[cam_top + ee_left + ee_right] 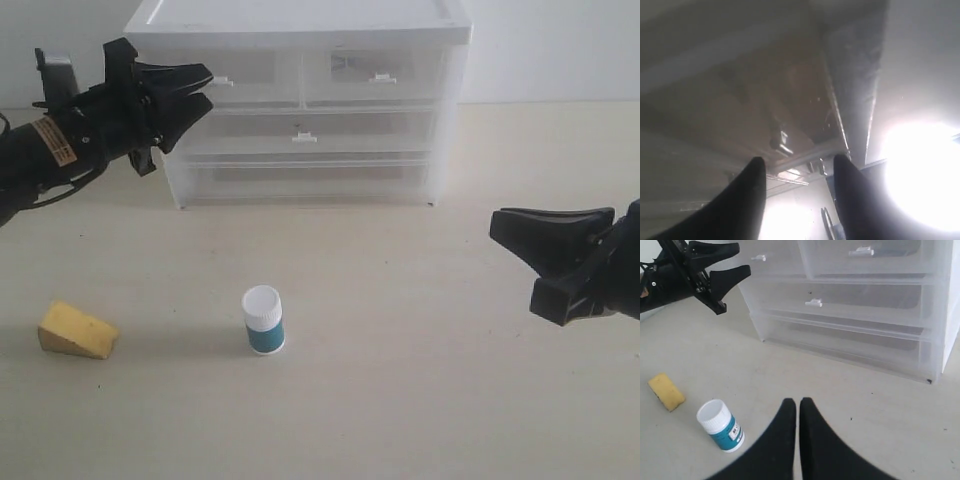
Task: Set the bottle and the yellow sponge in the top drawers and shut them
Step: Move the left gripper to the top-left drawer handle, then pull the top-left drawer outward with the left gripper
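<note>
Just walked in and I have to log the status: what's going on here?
The left gripper, open, is at the handle of the left one of the top drawers, and both drawers look shut. The right gripper hangs shut and empty off to the side. The bottle stands upright and the yellow sponge lies on the table, both untouched. Nothing is in a drawer yet.

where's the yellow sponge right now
In the exterior view the yellow sponge lies on the table at the left side, left of the upright bottle and apart from it, in front of the cabinet.
</note>
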`<state>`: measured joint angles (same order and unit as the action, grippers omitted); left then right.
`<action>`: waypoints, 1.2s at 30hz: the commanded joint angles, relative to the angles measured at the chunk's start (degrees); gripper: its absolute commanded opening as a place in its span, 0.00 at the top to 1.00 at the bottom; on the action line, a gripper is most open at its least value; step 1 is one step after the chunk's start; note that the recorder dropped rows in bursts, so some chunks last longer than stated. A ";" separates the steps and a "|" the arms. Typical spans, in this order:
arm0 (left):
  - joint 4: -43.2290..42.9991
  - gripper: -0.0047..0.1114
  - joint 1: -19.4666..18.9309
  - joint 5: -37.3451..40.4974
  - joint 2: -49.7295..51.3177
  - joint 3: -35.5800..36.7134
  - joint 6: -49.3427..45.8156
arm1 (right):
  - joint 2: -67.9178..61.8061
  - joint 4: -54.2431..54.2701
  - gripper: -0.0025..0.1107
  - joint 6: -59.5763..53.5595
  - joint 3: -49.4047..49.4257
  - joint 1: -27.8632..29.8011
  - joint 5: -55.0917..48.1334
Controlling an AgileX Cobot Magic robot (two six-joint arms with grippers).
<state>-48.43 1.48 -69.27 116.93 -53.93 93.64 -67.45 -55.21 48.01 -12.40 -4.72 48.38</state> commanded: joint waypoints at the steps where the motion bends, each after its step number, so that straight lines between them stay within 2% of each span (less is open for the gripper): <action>1: 2.32 0.61 0.43 -0.70 1.88 -2.18 1.57 | -0.06 0.04 0.96 -0.45 -0.35 0.23 1.66; 5: 2.44 0.64 0.55 -0.65 2.39 -3.89 2.01 | -0.06 0.04 0.96 -0.45 -0.35 0.23 1.93; 11: 2.57 0.65 2.72 1.83 3.76 -6.76 2.46 | -0.06 0.04 0.96 -0.23 -0.35 0.23 1.93; 13: 3.02 0.70 2.72 2.21 3.76 -6.76 2.46 | -0.06 0.04 0.96 0.03 -0.35 0.23 1.93; 16: 3.02 0.90 2.72 2.04 3.76 -6.76 1.45 | -0.06 0.04 0.96 0.43 -0.35 0.23 2.52; 19: 1.89 0.93 2.72 -0.70 3.76 -5.93 -1.57 | -0.06 0.04 0.96 0.43 -0.35 0.23 2.52; 21: 0.61 0.93 3.09 -0.70 3.49 -3.80 -3.41 | -0.06 0.04 0.96 0.43 -0.35 0.23 2.52; 23: -2.12 0.93 4.43 -0.70 1.29 1.57 -8.77 | -0.06 0.04 0.96 0.43 -0.35 0.23 2.52; 26: -1.55 0.93 7.90 -0.70 -4.43 13.27 -16.28 | -0.06 0.04 0.96 0.43 -0.35 0.23 2.52; 28: -0.17 0.93 8.88 -0.70 -6.54 16.73 -19.16 | -0.06 0.04 0.96 0.43 -0.35 0.23 2.52; 32: 2.30 0.93 9.16 -0.70 -9.80 21.43 -20.46 | -0.06 0.04 0.96 0.43 -0.35 0.23 2.52; 36: 2.04 0.93 9.16 -0.70 -10.44 22.27 -21.76 | -0.06 0.04 0.96 0.43 -0.35 0.23 2.52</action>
<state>-42.38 9.73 -70.63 107.20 -32.65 74.64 -67.45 -55.21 48.51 -12.40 -4.72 50.49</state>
